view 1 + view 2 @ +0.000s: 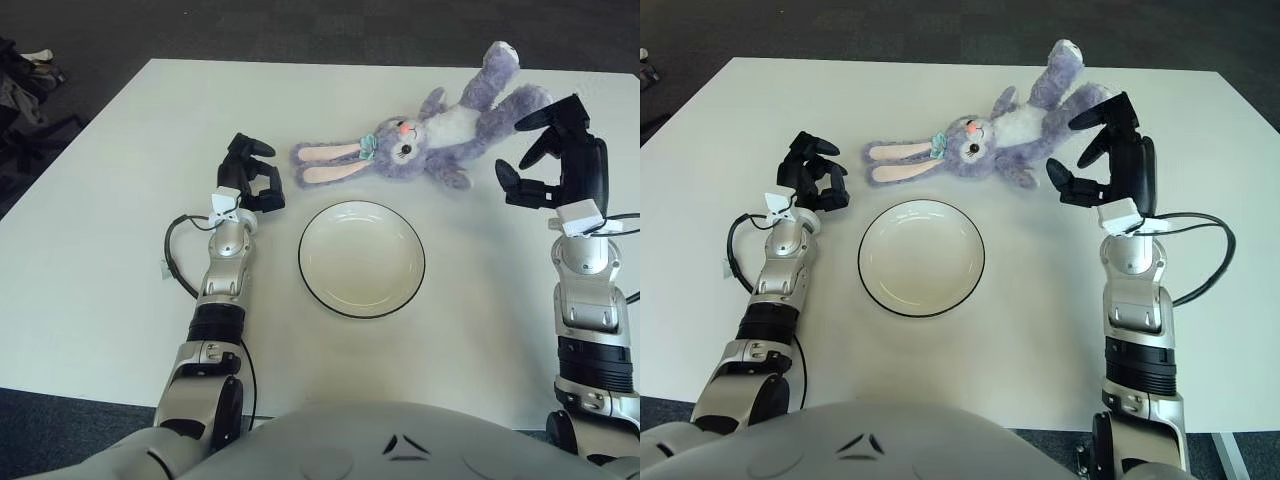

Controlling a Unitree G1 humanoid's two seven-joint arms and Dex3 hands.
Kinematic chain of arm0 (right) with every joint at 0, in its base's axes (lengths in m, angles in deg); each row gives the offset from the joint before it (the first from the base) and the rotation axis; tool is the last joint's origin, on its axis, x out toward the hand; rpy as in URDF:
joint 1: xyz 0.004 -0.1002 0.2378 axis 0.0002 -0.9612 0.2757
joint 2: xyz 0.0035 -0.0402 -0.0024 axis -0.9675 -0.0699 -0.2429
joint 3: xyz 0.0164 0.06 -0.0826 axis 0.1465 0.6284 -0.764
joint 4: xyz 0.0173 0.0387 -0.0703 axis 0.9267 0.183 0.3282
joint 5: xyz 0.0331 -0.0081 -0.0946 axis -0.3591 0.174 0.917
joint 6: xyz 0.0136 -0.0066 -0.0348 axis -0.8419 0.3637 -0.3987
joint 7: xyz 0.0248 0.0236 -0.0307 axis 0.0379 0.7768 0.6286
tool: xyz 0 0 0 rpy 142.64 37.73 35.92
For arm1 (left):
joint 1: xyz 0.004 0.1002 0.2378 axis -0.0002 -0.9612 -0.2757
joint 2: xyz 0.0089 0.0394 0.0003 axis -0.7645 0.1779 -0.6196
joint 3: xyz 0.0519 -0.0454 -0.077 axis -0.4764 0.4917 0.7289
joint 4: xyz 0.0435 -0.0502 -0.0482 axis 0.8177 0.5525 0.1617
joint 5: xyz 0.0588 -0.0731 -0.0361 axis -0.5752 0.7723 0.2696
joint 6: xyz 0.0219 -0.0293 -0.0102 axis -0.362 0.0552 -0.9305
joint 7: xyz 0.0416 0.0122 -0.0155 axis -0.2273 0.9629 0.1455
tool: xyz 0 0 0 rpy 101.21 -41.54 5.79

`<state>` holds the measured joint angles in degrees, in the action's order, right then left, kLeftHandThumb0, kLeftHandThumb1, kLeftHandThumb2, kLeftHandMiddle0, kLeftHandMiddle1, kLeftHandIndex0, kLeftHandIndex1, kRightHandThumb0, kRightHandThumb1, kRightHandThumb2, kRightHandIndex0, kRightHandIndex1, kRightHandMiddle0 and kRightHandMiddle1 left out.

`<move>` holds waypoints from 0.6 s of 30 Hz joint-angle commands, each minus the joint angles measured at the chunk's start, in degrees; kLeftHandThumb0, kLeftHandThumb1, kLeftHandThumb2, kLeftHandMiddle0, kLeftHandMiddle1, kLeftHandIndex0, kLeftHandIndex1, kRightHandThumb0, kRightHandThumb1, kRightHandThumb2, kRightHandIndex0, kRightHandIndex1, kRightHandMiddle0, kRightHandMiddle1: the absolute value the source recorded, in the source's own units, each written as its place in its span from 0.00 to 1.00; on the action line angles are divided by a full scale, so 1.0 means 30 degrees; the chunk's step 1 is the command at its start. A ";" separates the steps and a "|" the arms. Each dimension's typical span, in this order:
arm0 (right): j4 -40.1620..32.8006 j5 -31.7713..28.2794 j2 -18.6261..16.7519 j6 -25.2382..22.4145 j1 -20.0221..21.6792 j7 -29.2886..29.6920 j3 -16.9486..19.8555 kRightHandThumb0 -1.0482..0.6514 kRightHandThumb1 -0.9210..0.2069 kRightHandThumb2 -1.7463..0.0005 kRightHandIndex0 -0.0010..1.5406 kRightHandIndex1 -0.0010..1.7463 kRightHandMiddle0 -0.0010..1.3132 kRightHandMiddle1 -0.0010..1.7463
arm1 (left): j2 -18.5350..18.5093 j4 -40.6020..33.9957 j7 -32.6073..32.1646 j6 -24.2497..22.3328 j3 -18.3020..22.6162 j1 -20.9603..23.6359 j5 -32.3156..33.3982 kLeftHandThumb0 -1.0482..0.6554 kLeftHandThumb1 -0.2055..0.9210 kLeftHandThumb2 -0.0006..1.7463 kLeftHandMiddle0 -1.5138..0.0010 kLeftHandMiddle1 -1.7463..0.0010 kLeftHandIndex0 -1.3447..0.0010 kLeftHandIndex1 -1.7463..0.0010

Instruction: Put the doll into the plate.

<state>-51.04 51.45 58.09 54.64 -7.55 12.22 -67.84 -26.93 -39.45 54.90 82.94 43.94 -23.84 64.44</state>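
Left eye view: a purple plush doll [430, 135] lies on the white surface [100, 250], just beyond the far rim of a white, dark-edged plate [362, 259] and not in it. The right hand [553, 158] is raised at the doll's right side, close to its lower body and legs, with no contact to be made out. Its fingers [548, 113] are spread apart and hold nothing, the palm turned toward the toy. The right forearm rises from the bottom right corner, nearly straight up the frame, with a black cable looping out beside the wrist.

The left hand [250, 173] shows to the left of the plate and just left of the tips of the doll's long ears, its dark fingers curled together on nothing. A black cable curves beside that forearm. Whether the left hand touches the surface cannot be told.

The doll is stretched out face up, its long axis running on a slant from lower left to upper right. The two pink-lined ears point left toward the left hand, the head sits beyond the plate's far edge, and the legs point away toward the far right corner of the surface. A small teal bow sits by its ear.
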 commanded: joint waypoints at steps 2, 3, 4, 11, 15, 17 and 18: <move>-0.0134 0.0942 0.0385 0.0303 -0.0029 0.0564 -0.0119 0.26 0.47 0.48 0.81 1.00 0.00 0.67 | 0.0063 0.0439 0.0175 0.0055 -0.0156 -0.0991 -0.0081 0.61 0.40 0.81 0.63 0.00 0.60 0.00; -0.0062 0.1302 0.0443 0.0475 -0.0018 0.0839 -0.0128 0.24 0.47 0.49 0.81 1.00 0.00 0.66 | 0.0038 0.0486 0.0190 0.0140 -0.0181 -0.0991 -0.0101 0.61 0.40 0.81 0.63 0.00 0.60 0.00; -0.0016 0.1542 0.0478 0.0573 -0.0011 0.1030 -0.0140 0.23 0.46 0.51 0.80 1.00 0.00 0.66 | 0.0020 0.0519 0.0197 0.0195 -0.0198 -0.0990 -0.0112 0.61 0.39 0.81 0.63 0.00 0.60 0.00; 0.0283 0.3133 0.0743 0.1309 0.0112 0.2320 -0.0334 0.19 0.45 0.54 0.73 1.00 0.00 0.59 | -0.0134 0.0750 0.0248 0.0337 -0.0318 -0.0947 -0.0182 0.61 0.40 0.81 0.63 0.00 0.60 0.00; 0.0208 0.3592 0.0850 0.1295 0.0177 0.2624 -0.0479 0.23 0.50 0.53 0.68 1.00 0.00 0.53 | -0.0168 0.0707 0.0305 0.0273 -0.0353 -0.0950 -0.0114 0.61 0.40 0.81 0.63 0.00 0.60 0.00; 0.0173 0.3773 0.0897 0.1248 0.0191 0.2729 -0.0532 0.24 0.52 0.52 0.66 1.00 0.00 0.52 | -0.0174 0.0684 0.0314 0.0260 -0.0360 -0.0956 -0.0102 0.61 0.40 0.81 0.63 0.00 0.60 0.00; 0.0136 0.4120 0.0989 0.1117 0.0195 0.2816 -0.0587 0.24 0.52 0.52 0.66 1.00 0.00 0.52 | -0.0174 0.0674 0.0308 0.0262 -0.0366 -0.0955 -0.0106 0.61 0.40 0.81 0.63 0.00 0.60 0.00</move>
<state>-50.71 61.67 60.05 57.99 -7.55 19.55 -69.33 -27.63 -39.27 55.33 83.27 43.06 -24.00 64.36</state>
